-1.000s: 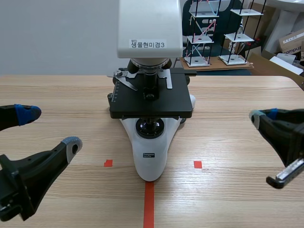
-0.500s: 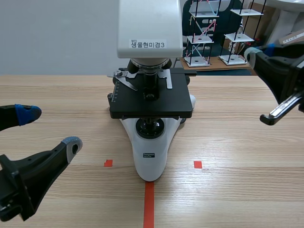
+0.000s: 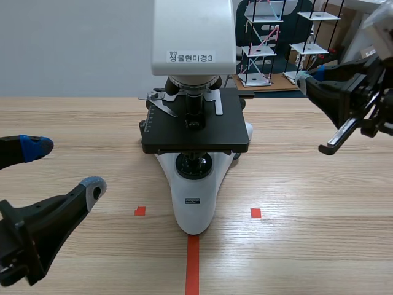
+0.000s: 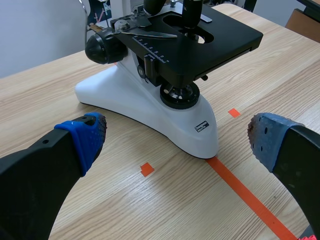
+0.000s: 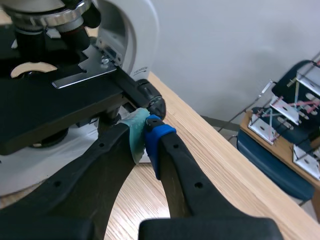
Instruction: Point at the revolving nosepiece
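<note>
Right gripper [image 3: 305, 80] hung upper right, fingers pressed together on nothing, tip aimed left toward microscope [image 3: 195, 212] | left gripper [image 3: 63, 166] sat lower left, spread wide, empty

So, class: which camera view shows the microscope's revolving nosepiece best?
The scene view: the nosepiece sits whole and front-on under the white head. The right wrist view shows its metal ring close but cut off; the left wrist view shows only lens tips above the stage.
</note>
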